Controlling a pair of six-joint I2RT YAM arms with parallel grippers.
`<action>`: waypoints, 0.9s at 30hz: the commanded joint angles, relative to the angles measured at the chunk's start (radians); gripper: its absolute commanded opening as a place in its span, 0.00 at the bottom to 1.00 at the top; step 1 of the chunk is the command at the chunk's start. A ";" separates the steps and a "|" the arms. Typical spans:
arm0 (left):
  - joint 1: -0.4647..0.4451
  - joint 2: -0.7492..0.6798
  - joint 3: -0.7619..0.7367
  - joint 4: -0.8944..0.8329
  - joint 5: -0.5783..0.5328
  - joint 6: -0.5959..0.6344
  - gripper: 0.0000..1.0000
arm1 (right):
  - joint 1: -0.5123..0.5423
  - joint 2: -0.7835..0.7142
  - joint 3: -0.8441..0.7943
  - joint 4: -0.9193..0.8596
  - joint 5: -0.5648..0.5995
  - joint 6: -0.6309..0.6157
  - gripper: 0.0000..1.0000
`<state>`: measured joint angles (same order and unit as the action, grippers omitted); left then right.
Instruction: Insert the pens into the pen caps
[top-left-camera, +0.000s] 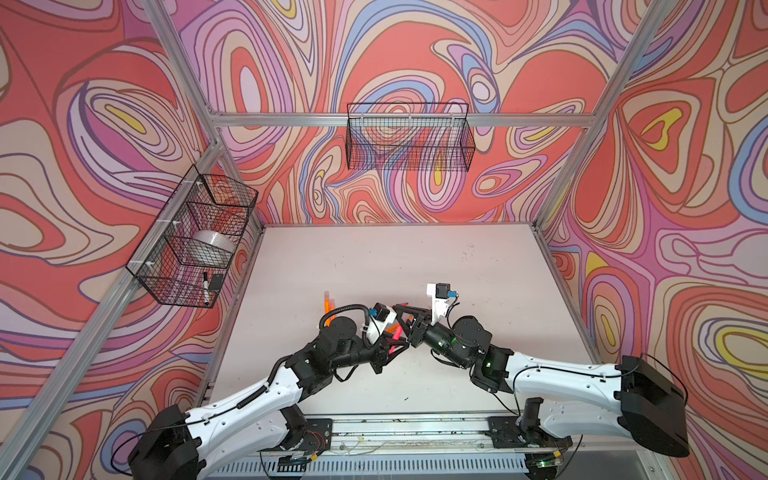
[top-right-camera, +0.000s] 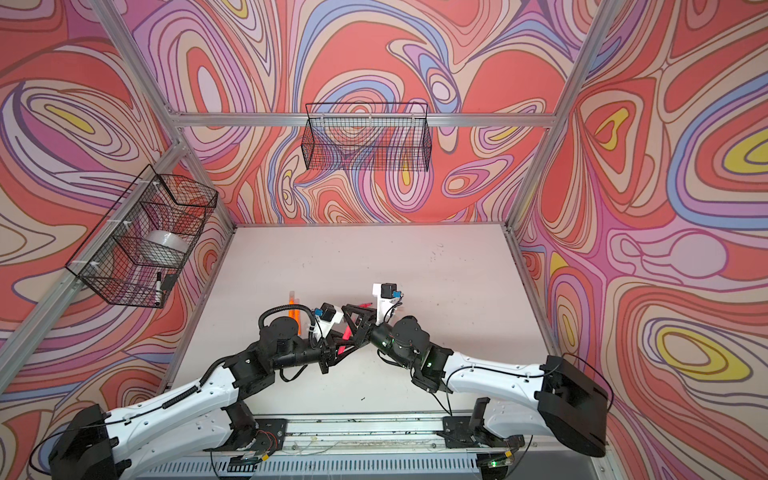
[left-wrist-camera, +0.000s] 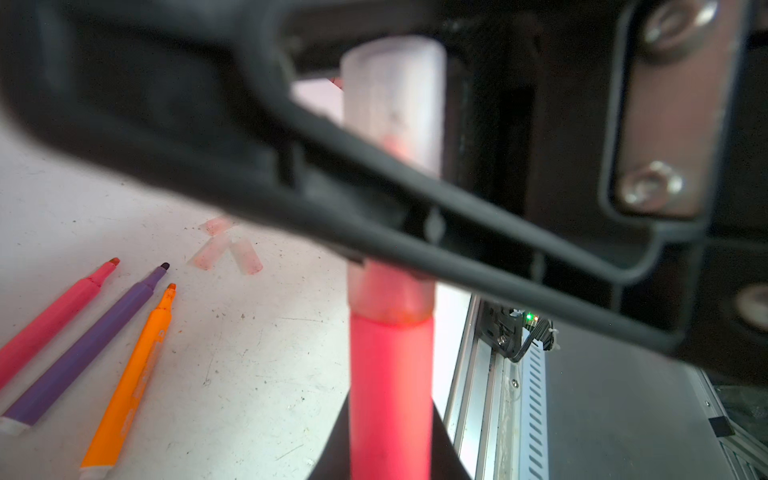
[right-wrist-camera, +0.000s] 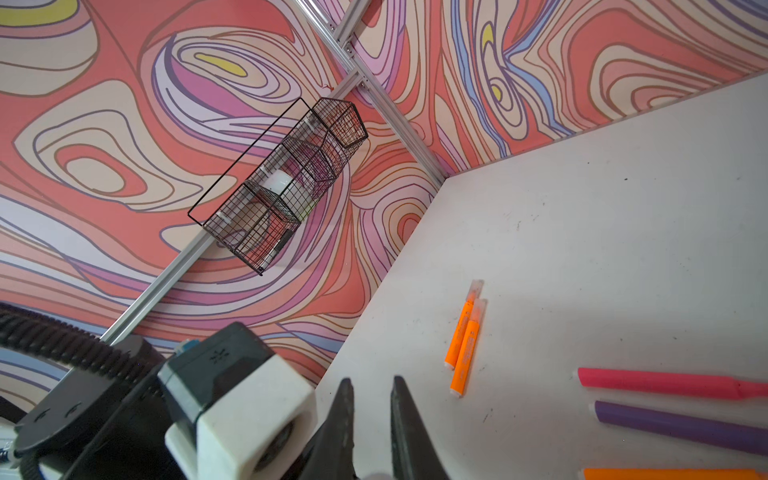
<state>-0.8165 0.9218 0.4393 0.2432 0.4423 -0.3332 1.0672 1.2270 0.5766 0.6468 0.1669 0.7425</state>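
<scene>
While L tool (left-wrist-camera: 390, 407) grips pink pen (left-wrist-camera: 388, 357), R tool (right-wrist-camera: 372, 384) pinches cap (left-wrist-camera: 392, 95); pen tip inside cap, coaxial.

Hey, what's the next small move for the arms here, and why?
Probably open the right hand and let go: the cap it pinches already covers the pink pen's tip down to the barrel, which the left hand holds. Three bare pens and three loose caps wait on the table.

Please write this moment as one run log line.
left pincer: shut on pink pen | right pincer: shut on pen cap | state: tip inside cap | two orange pens capped
</scene>
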 joint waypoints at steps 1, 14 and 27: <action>0.022 -0.036 0.066 0.090 -0.188 0.057 0.00 | 0.107 0.058 0.006 -0.229 0.017 0.101 0.00; -0.019 0.024 0.102 0.069 -0.519 0.186 0.00 | 0.226 0.184 0.167 -0.350 0.221 0.127 0.00; 0.033 0.001 0.041 0.075 -0.210 0.055 0.00 | 0.224 0.137 0.099 -0.256 0.190 0.070 0.00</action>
<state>-0.8215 0.9436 0.4618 0.1143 0.2642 -0.1986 1.1992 1.3624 0.7136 0.4728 0.5755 0.8204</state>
